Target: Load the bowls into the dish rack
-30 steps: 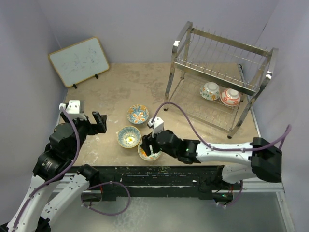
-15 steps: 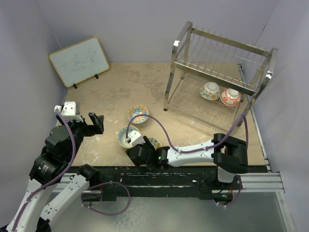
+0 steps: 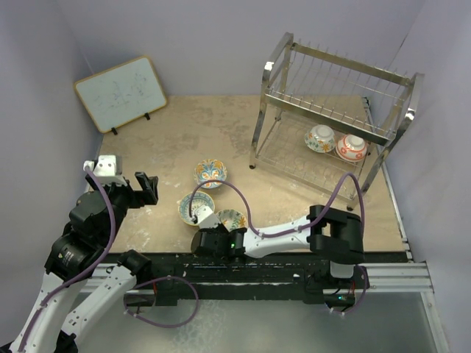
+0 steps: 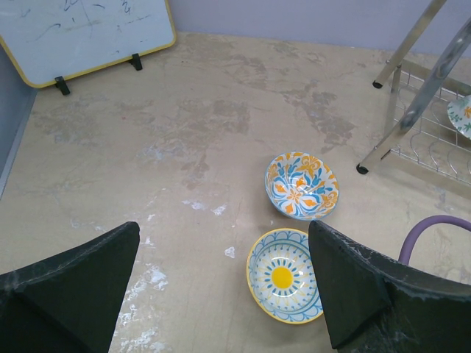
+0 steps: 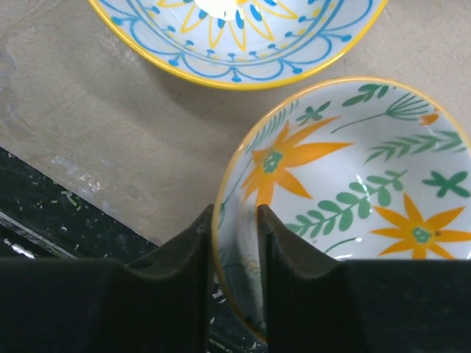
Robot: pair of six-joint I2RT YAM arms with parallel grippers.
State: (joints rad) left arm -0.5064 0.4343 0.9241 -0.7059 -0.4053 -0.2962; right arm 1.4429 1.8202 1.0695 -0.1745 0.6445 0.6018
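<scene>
Three bowls sit on the table: a blue-and-orange one (image 3: pixel 210 173) (image 4: pixel 302 185), a yellow-centred one (image 3: pixel 196 208) (image 4: pixel 283 276) (image 5: pixel 243 37), and a green-leaf one (image 3: pixel 231 219) (image 5: pixel 353 184) by the near edge. My right gripper (image 3: pixel 220 231) (image 5: pixel 234 220) is shut on the green-leaf bowl's near rim, one finger inside and one outside. Two more bowls (image 3: pixel 320 137) (image 3: pixel 351 148) rest on the lower tier of the dish rack (image 3: pixel 335 95) (image 4: pixel 434 73). My left gripper (image 3: pixel 147 187) (image 4: pixel 224 235) hangs open and holds nothing, left of the table bowls.
A wood-framed whiteboard (image 3: pixel 121 92) (image 4: pixel 81 33) leans at the back left. The table's black near edge (image 5: pixel 66 213) runs just below the held bowl. The right arm's purple cable (image 3: pixel 243 209) loops over the table between the bowls and the rack.
My right arm swung low along the near edge and its jaws closed on the green-leaf bowl's rim. The left arm shifted slightly left, then stayed still.
</scene>
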